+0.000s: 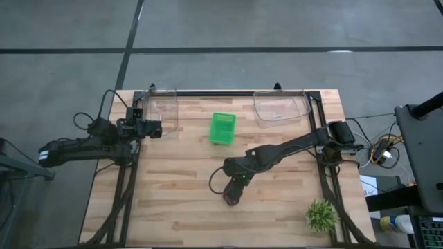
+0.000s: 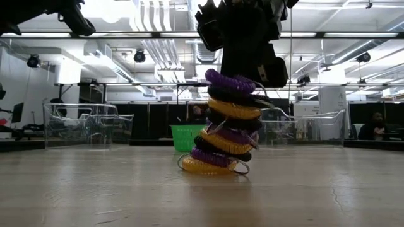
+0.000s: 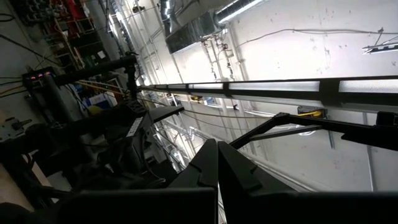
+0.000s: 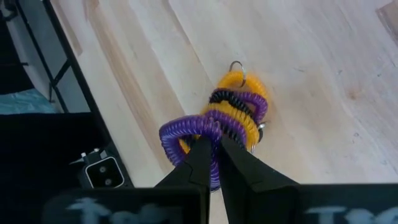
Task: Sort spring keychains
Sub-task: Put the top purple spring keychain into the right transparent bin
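The right gripper [image 1: 230, 198] hangs over the middle of the counter [image 1: 173, 207], on the near side of the green basket [image 1: 222, 128]. Its jaws are clamped on a purple coil at the top of a tangled clump of keychains [image 2: 224, 126]. In the low view the clump hangs from the gripper as a column of purple, black and orange-yellow coils, and its lowest coils and metal rings touch the counter. In the right wrist view the fingers [image 4: 202, 158] meet on a purple loop, with the orange-yellow and black coils bunched just beyond it against the wood.

The basket stands toward the far edge of the counter, between two clear bins: one bin [image 1: 160, 109] to its left, the other [image 1: 282, 106] to its right. A spiky green plant [image 1: 322, 215] sits well away from the basket at the near right corner.

The left gripper [image 1: 154, 128] waits raised just beside the left bin; its jaws are together, pointing roughly level, tilted a little upward.
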Robot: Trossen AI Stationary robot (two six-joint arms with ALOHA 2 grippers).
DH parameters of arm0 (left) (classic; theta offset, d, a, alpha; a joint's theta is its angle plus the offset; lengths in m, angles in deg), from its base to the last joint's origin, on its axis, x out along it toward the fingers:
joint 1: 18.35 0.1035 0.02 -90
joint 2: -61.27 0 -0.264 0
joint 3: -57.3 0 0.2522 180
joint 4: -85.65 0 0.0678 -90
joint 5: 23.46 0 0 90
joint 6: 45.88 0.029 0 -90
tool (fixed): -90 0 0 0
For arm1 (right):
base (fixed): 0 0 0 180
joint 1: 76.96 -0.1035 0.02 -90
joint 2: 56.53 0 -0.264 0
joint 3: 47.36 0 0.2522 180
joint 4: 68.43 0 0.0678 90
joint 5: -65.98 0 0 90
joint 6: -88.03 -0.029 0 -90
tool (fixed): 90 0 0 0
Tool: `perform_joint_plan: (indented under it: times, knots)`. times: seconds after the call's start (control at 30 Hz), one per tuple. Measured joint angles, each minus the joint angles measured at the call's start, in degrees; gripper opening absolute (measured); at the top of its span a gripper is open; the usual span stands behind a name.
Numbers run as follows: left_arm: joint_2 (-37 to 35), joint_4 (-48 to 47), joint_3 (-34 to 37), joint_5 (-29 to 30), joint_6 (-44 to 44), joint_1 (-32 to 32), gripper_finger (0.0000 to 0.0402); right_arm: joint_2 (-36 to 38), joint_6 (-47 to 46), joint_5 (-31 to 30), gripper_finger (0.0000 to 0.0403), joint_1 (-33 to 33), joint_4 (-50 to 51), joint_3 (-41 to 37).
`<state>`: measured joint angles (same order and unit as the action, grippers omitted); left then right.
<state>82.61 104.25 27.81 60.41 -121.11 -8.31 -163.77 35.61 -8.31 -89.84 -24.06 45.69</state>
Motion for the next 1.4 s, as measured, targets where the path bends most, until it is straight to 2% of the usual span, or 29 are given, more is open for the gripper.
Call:
perform_joint_plan:
  times: [0.7, 0.9, 1.4]
  knots:
    - [0.0, 0.0, 0.0, 0.0, 0.0, 0.0, 0.0003, 0.8, 0.0, -0.5, 0.0012, 0.5, 1.7, 2.2]
    - [0.0, 0.0, 0.0, 0.0, 0.0, 0.0, 0.0003, 0.8, 2.2, -1.2, 0.0012, 1.7, 10.6, 6.1]
    - [0.0, -0.1, 0.0, -0.1, 0.0, 0.0, 0.0003, 0.8, 5.7, -11.1, 0.0012, 7.4, 35.9, 18.2]
